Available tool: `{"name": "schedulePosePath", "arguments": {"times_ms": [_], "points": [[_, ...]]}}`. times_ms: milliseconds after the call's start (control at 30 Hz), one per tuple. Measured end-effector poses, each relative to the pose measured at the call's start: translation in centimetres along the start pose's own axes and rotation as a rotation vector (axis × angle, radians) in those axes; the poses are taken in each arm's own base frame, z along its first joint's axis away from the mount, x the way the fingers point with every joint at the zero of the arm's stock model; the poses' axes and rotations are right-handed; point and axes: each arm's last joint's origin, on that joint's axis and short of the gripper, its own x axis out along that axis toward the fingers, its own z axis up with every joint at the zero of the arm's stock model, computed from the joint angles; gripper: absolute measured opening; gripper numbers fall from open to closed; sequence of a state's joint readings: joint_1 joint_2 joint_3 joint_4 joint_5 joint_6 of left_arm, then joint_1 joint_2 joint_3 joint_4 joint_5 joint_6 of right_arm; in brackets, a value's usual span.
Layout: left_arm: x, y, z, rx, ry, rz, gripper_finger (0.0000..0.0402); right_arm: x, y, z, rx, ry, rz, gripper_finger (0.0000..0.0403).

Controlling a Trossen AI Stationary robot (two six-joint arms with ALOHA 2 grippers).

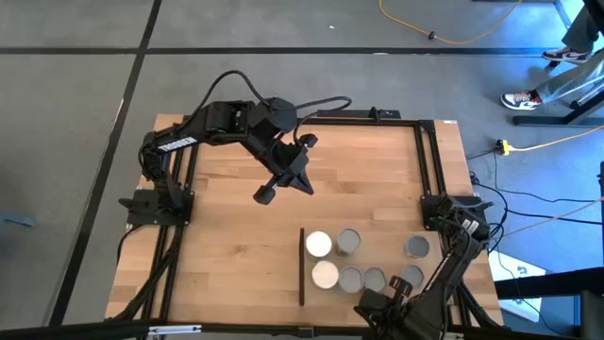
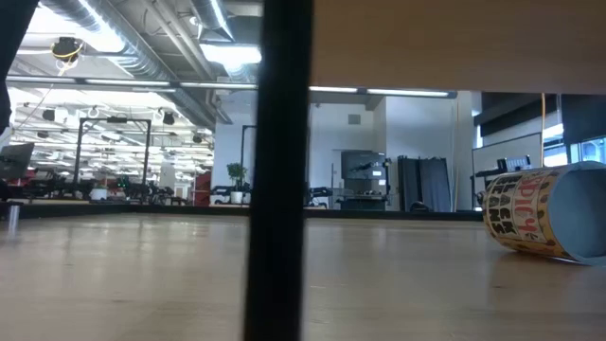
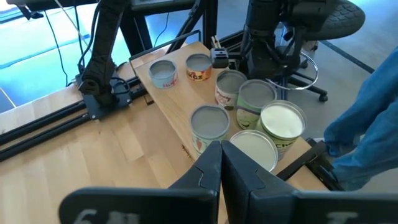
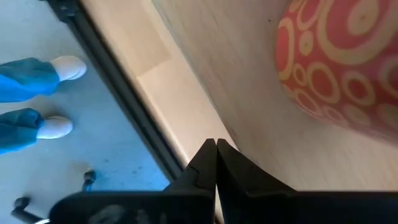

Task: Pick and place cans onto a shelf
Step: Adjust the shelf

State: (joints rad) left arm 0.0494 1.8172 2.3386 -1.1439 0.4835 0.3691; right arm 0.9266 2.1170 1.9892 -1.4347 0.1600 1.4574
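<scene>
Several cans stand close together on the light-wood shelf [image 1: 382, 257], right of its thin dark strip [image 1: 302, 266], at the table's near right. Two cans are white-topped [image 1: 318, 244] [image 1: 325, 274]; the others have grey tops [image 1: 348, 241] [image 1: 416, 246]. My left gripper [image 1: 267, 194] hangs shut high over the table's middle, and its wrist view looks down on the cans [image 3: 208, 123]. My right gripper [image 1: 368, 307] is shut and points down at the near edge beside the cans; a red can with cream rings [image 4: 336, 62] is close to it.
In the low view a dark upright [image 2: 279, 170] stands in front, and an orange-labelled can [image 2: 535, 223] lies tilted on the wood at the right. A person's blue trouser legs and white shoes [image 4: 43, 93] are just off the near edge. Bare tabletop [image 1: 236, 255] lies left of the strip.
</scene>
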Motion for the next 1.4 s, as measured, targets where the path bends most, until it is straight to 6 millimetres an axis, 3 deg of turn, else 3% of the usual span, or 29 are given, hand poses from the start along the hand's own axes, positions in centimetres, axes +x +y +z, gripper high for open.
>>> {"name": "schedulePosePath", "arguments": {"times_ms": [600, 1000, 1400], "points": [[0.0, 0.0, 0.0, 0.007, 0.0, 0.0, 0.0, 0.1, -1.6, 1.6, 0.003, -0.097, -0.158, 0.0005], [0.0, 0.0, 0.0, 0.007, 0.0, 0.0, 0.0, 0.3, -1.8, 2.8, -0.061, -0.136, -0.173, 0.0005], [0.0, 0.0, 0.0, 0.007, 0.0, 0.0, 0.0, -4.3, -1.1, 3.7, -0.163, -0.294, -0.041, 0.0005]]}}
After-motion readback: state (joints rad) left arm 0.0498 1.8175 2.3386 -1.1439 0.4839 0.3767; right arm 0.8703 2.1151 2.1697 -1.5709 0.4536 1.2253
